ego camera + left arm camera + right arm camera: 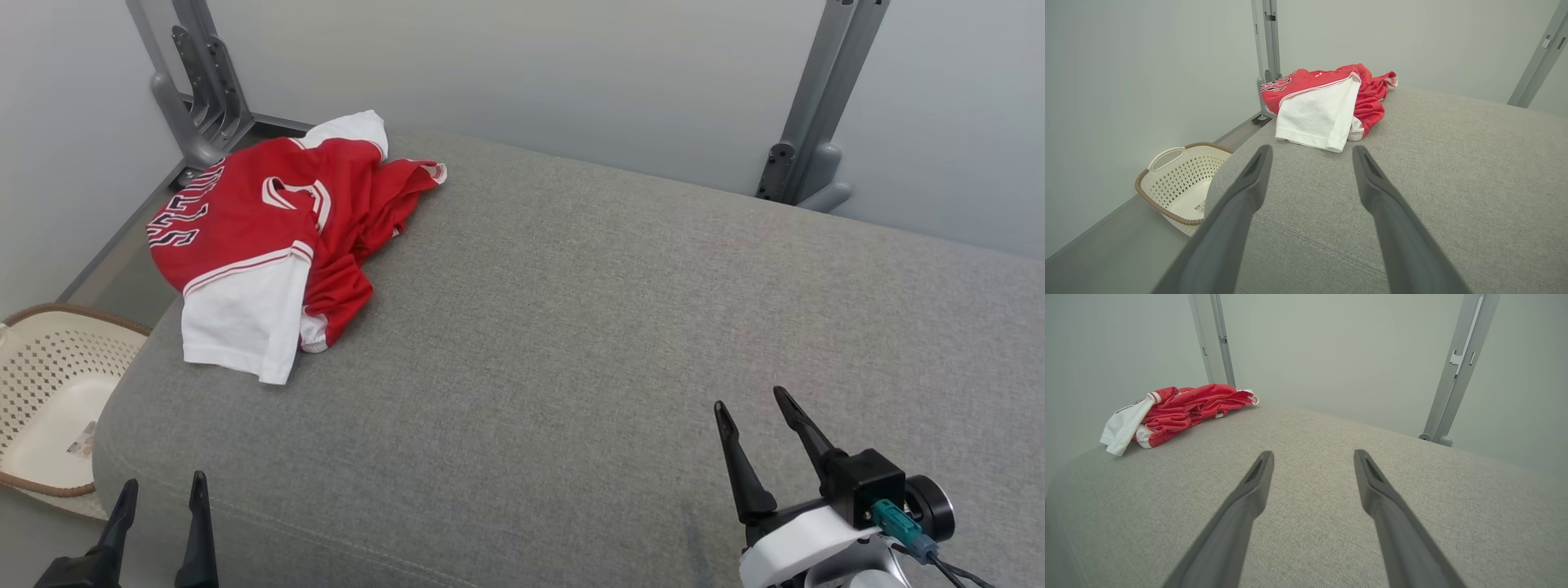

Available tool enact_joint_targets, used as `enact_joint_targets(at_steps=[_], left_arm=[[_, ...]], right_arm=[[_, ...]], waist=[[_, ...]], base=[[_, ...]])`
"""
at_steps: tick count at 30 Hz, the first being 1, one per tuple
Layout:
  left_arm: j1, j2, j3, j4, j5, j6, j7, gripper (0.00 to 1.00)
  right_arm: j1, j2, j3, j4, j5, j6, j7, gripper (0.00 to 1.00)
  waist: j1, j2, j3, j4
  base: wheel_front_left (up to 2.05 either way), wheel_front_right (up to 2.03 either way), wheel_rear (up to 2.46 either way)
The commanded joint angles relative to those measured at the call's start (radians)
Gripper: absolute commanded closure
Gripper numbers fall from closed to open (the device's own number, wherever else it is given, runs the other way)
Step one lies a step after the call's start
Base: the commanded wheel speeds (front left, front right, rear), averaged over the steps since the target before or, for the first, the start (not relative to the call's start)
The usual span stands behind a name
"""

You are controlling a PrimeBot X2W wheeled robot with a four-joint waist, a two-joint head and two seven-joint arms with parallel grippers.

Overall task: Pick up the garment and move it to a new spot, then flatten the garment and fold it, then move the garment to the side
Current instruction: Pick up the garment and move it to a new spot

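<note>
The garment (269,237) is cloth. Its red body looks thin and smooth with a faint sheen, while its white sleeve looks softer and matt. The cushion (571,327) is covered in grey woven fabric, coarse-grained and matt, with a stitched seam near its front edge. The basket (49,359) is cream plastic, smooth and perforated, with a brown braided-looking rim. The posts (816,106) are grey metal with a dull painted finish. The wall (571,65) is smooth and matt. The fingers (1384,204) look like dark matt plastic, and the wrist shell (796,543) is white, smooth and slightly glossy.
</note>
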Motion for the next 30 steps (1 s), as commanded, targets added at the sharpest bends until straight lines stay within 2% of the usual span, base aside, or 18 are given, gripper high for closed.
enact_joint_targets(at_steps=[1, 8, 14, 21, 23, 30], left_arm=[[-0.006, 0.004, 0.0, -0.007, -0.01, -0.002, 0.0, 0.0], [-0.152, 0.048, -0.089, 0.066, -0.074, -0.002, 0.015, 0.0], [-0.383, 0.123, -0.151, 0.192, -0.183, -0.002, 0.144, 0.0], [-0.626, 0.195, -0.191, 0.308, -0.383, -0.001, 0.272, 0.0], [-0.679, 0.231, -0.212, 0.34, -0.402, -0.001, 0.284, 0.0], [-0.779, 0.276, -0.246, 0.47, -0.499, 0.0, 0.271, 0.0]], right_arm=[[-0.006, -0.004, 0.003, 0.0, 0.002, 0.0, -0.004, 0.0], [-0.047, -0.004, -0.01, -0.011, -0.052, 0.0, -0.003, 0.0], [-0.11, -0.004, -0.019, -0.028, -0.106, 0.0, -0.003, 0.0], [-0.192, -0.004, 0.0, -0.06, -0.147, 0.0, -0.003, 0.0], [-0.21, -0.004, 0.001, -0.07, -0.143, 0.0, -0.003, 0.0], [-0.236, -0.004, -0.005, -0.091, -0.141, 0.0, -0.004, 0.0]], waist=[[0.0, 0.0, 0.017, 0.011], [0.0, 0.0, 0.13, -0.046], [0.0, 0.0, 0.278, -0.102], [0.0, 0.0, 0.446, -0.164], [0.0, 0.0, 0.481, -0.179], [0.0, 0.0, 0.526, -0.224]], base=[[0.0, 0.0, 0.0], [0.0, 0.0, 0.0], [0.0, 0.0, 0.0], [0.0, 0.0, 0.0], [0.0, 0.0, 0.0], [0.0, 0.0, 0.0]])
